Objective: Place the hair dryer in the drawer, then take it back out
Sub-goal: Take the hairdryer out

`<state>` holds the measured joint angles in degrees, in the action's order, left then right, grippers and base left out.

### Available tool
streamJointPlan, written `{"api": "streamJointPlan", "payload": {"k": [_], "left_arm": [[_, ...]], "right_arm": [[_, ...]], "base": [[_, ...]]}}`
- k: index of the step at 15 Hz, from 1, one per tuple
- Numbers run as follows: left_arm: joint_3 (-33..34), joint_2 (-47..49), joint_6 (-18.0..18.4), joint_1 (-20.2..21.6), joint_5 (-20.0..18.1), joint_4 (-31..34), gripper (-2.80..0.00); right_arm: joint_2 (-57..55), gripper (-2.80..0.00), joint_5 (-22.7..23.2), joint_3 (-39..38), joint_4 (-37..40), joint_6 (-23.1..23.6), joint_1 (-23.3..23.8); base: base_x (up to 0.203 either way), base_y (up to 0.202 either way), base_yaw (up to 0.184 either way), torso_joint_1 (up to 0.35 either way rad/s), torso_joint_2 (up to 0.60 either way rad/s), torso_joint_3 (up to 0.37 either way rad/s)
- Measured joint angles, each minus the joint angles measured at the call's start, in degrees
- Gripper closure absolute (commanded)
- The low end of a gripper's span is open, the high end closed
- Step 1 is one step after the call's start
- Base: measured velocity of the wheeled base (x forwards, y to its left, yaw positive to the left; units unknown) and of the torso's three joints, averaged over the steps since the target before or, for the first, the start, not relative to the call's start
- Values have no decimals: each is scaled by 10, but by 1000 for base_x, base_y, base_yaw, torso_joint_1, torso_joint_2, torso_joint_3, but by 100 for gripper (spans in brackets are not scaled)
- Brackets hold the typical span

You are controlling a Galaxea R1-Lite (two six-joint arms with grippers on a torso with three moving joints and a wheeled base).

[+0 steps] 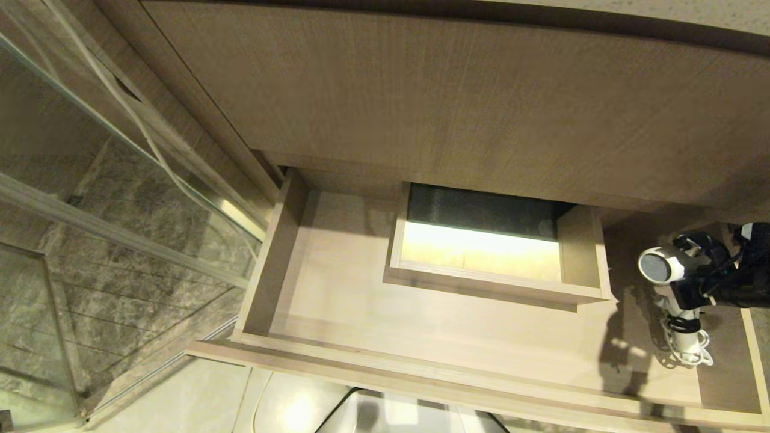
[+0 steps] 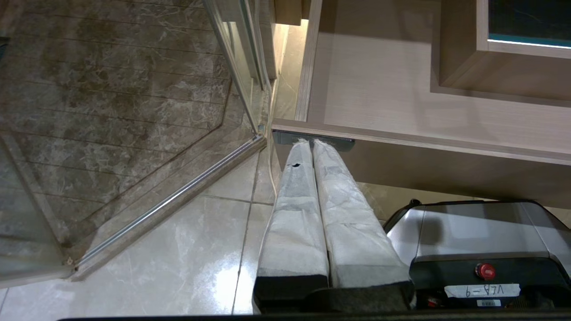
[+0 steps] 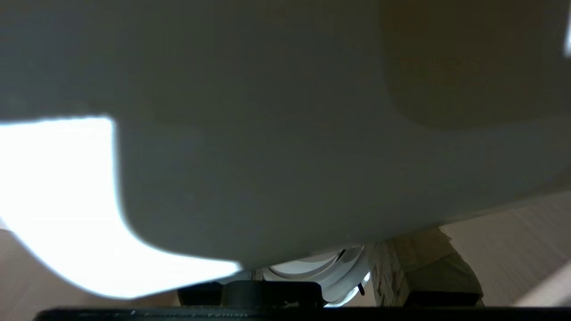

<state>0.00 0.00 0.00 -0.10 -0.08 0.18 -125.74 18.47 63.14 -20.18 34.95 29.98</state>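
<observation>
The drawer stands pulled out, with a box-shaped cut-out in its middle. At its right end is the white hair dryer, grey grille facing the camera, handle and bundled cord hanging toward the drawer floor. My right gripper reaches in from the right and is shut on the dryer's body. In the right wrist view the dryer's white shell fills nearly everything, with one padded finger beside it. My left gripper hangs parked and shut below the drawer front.
A tall wood-grain panel rises behind the drawer. A glass shower screen with a metal rail stands at the left. My base sits on the tiled floor just before the drawer front.
</observation>
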Motion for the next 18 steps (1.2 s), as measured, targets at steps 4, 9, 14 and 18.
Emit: {"api": "streamJointPlan", "payload": {"k": [4, 9, 14, 18], "left_arm": [[0, 0, 0, 0, 0, 0, 0], [0, 0, 0, 0, 0, 0, 0], [0, 0, 0, 0, 0, 0, 0], [0, 0, 0, 0, 0, 0, 0]], "right_arm": [[35, 0, 0, -22, 9, -1, 0], [99, 0, 0, -66, 21, -1, 0], [190, 0, -2, -135, 29, 0, 0], [268, 0, -3, -197, 40, 0, 0]], "base": [[0, 0, 0, 0, 0, 0], [0, 0, 0, 0, 0, 0], [0, 0, 0, 0, 0, 0], [0, 0, 0, 0, 0, 0]]}}
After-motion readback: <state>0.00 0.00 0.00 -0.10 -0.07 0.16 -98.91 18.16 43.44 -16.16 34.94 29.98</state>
